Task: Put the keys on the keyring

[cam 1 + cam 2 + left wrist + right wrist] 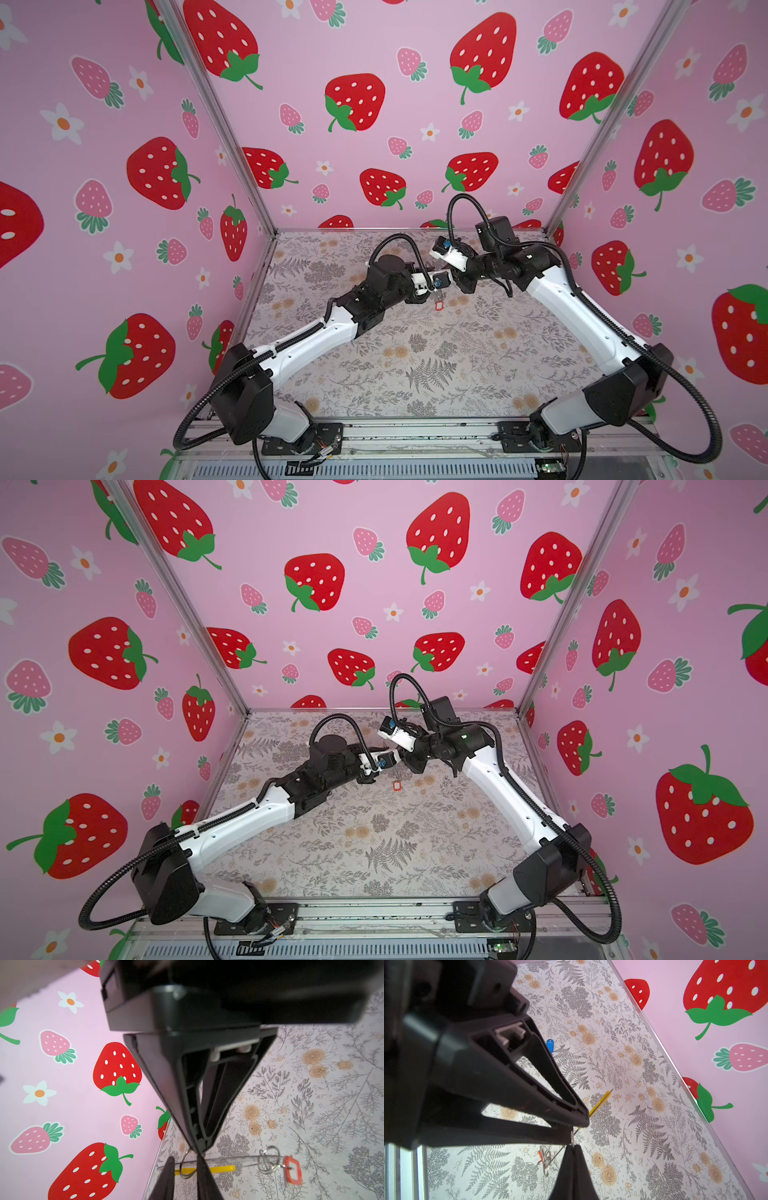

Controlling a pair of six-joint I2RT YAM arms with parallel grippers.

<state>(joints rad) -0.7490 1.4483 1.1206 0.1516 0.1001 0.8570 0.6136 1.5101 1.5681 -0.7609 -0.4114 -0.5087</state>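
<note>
A: Keyring (224, 1168), where?

B: Up off the surface (311, 1105), in the air between the two arms' fingertips, near the middle of the frame in both top views. Too thin to make out there; marked only by the red-framed tag (439, 305) dangling just below the fingertips.

A: Pointing which way?

B: Seen almost edge-on from the left wrist, squashed to a long sliver. Long axis set crosswise to the left fingers (170, 1084), with the yellow segment (600, 1103) at the gripped end and the tag at the far end. From the right wrist, slanting away from the right fingers (508, 1084), yellow end poking out past their tips.

A: And the look of it?

B: Thin grey wire bent into a wide hoop, with one bright yellow stretch. Strung with a cluster of small split rings (268, 1167), and from those the tag: red frame, pale middle, long side hanging down, roughly square to the hoop's length.

A: Grip?

B: Clamped by the right fingers, pressed together on a small wire loop. Met there by the left fingers, drawn nearly shut but not yet pinching that small wire loop (180, 1166) crossing the hoop at the yellow's end.

A: Anything more of the keys?

B: Only a blue tag (549, 1045), flat on the surface, well apart from the hoop and partly hidden behind a left finger. Key blades too small to tell.
</note>
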